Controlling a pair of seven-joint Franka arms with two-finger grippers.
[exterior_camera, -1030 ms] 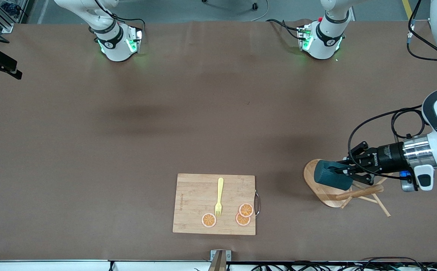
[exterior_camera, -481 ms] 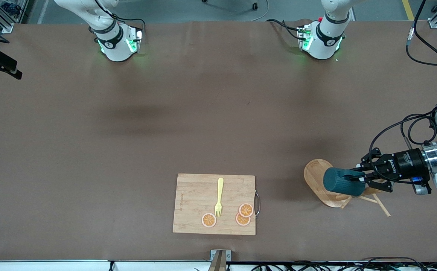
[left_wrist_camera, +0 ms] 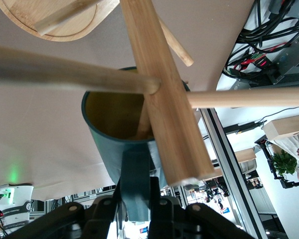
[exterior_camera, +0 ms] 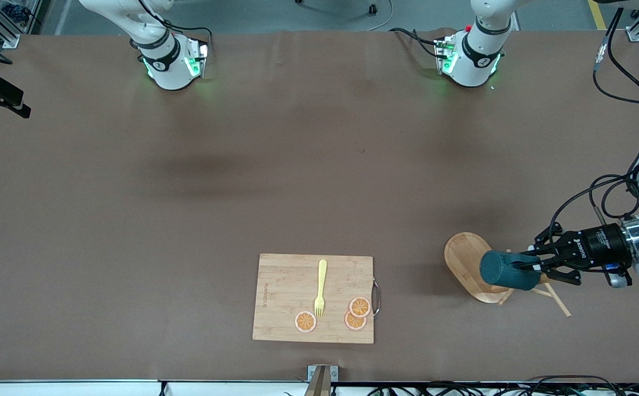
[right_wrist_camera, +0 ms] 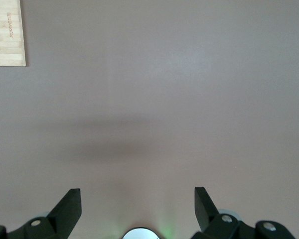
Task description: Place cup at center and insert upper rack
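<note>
A: The left gripper (exterior_camera: 529, 267) is clamped on the cup (exterior_camera: 509, 270) by its handle, cup sideways over the upright upper rack (exterior_camera: 470, 269) at the left arm's end. Rigid, probably breakable.

B: The right gripper (right_wrist_camera: 137, 206) waits, fingers spread. The board (exterior_camera: 313, 298) has printing, too small to read, I think.

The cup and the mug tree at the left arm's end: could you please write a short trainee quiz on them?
1. True or false: the left gripper holds the cup by its handle.
2. The cup lies: A) on the cutting board B) tipped on its side over the upper rack.
3. Fill in: the right gripper is ____.

Key: 1 true; 2 B; 3 open, over bare table.
</note>
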